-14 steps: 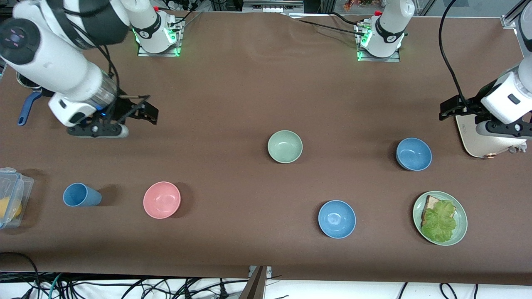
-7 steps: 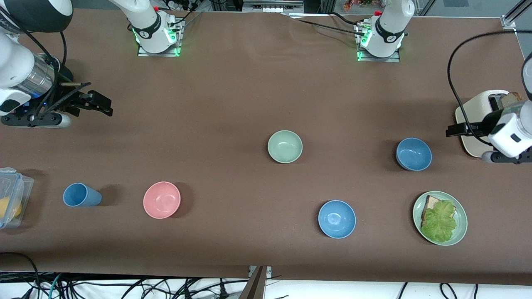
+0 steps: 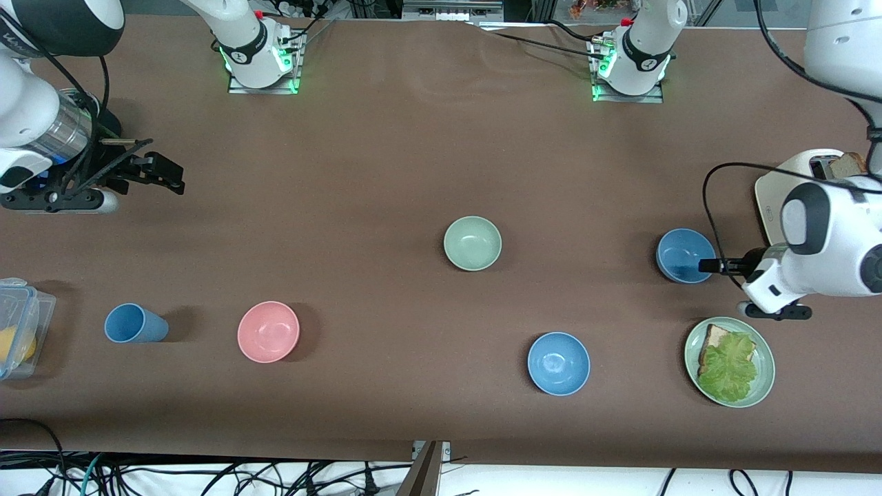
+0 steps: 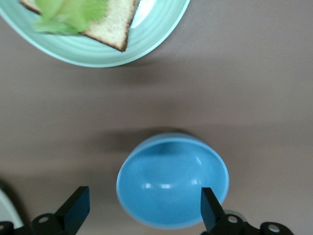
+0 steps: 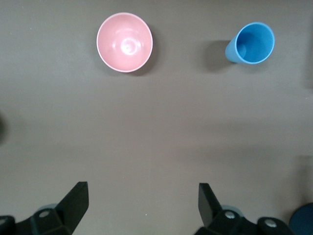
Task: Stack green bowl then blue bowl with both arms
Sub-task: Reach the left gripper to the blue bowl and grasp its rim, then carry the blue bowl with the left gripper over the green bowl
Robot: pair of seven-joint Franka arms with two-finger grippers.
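While both arms were up off the worktop (image 3: 413,151), nothing was held. Right end effector (image 3: 155,172) hung over the worktop's right-arm end, fingers (image 5: 73,203) spread wide and empty. A clear box (image 3: 17,324) sat at that edge, then a blue cup (image 3: 134,324), and beside it a pink bowl (image 3: 268,331); both showed in the right wrist view, cup (image 5: 252,43) and pink bowl (image 5: 124,42) well apart. Green bowl (image 3: 473,242) sat upright near mid-worktop, alone, untouched. A brighter blue bowl (image 3: 558,363) stood nearer the front camera than the green one, toward the left arm's end. Blue bowl (image 3: 682,253), the duller one, stood upright toward the left arm's end, about level with the green bowl and well apart from it. Left end effector (image 3: 706,265) hovered over that bowl's rim, fingers (image 4: 210,210) wide, empty; in the left wrist view the blue bowl (image 4: 172,180) lay between them. A green plate (image 3: 765,368) with bread and lettuce lay nearer the front camera than the blue bowl. A toaster (image 3: 778,193) stood by the worktop edge.
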